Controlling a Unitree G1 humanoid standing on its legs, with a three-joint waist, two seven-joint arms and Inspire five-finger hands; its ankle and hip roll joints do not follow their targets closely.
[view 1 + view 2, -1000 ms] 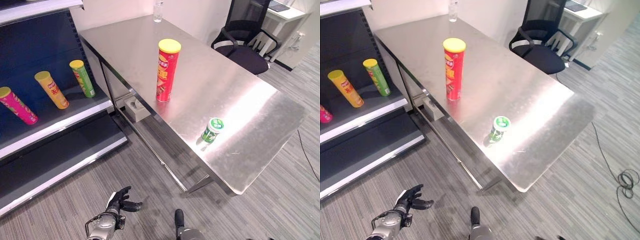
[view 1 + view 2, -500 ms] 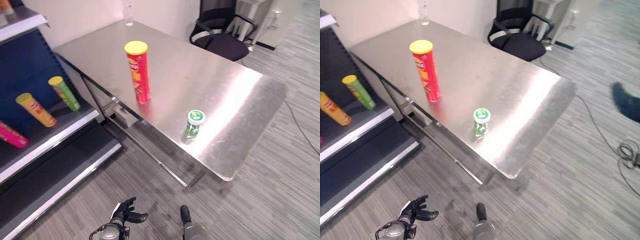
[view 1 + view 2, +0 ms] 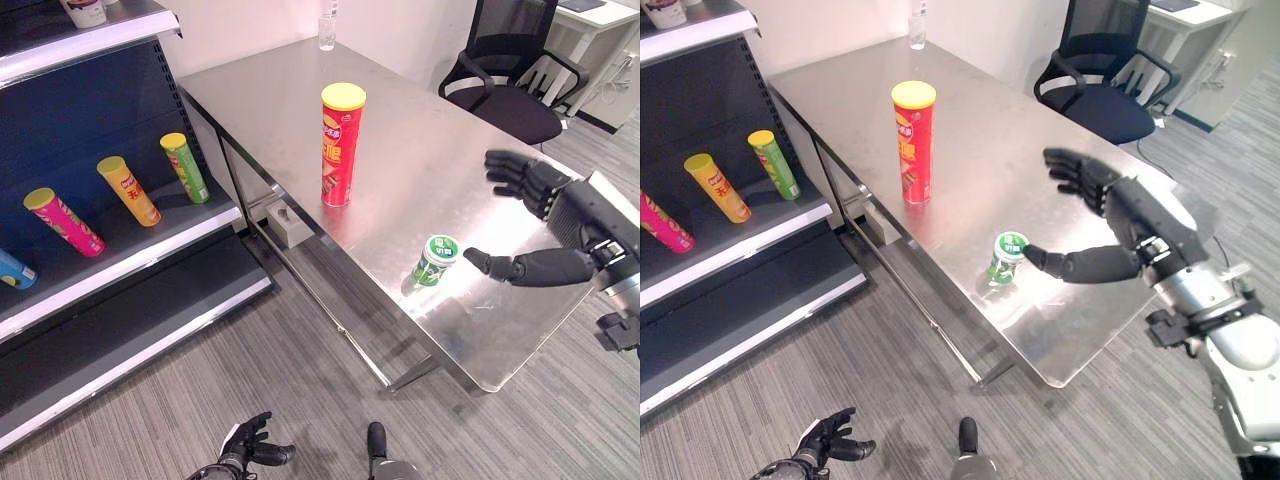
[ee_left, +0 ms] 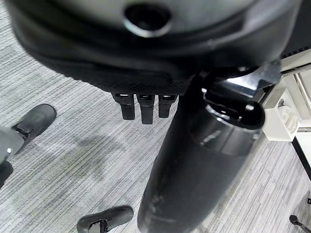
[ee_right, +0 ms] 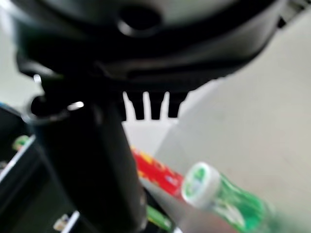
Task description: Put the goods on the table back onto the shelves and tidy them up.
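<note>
The right hand [image 3: 1110, 215] hangs over the near right part of the table [image 3: 400, 130], fingers [image 3: 1070, 168] spread and straight, thumb stretched toward the small green can [image 3: 432, 260], its tip still well above the lid and nothing pinched yet. To do this step well, the hand should probably drop lower so thumb and fingers close round the can's body rather than its lid; the can is short and light and would likely tip or skid on the smooth steel if nudged from one side only. The tall red can [image 3: 338, 145] stands upright farther in, well apart from the green one, so it is no obstacle to the reach. On the left the shelf [image 3: 120, 245] holds green, yellow and pink cans standing upright, with free space between them. A black chair [image 3: 510, 90] stands beyond the table's far right side. The left hand [image 3: 250, 452] hangs low over the floor, fingers relaxed and holding nothing.
</note>
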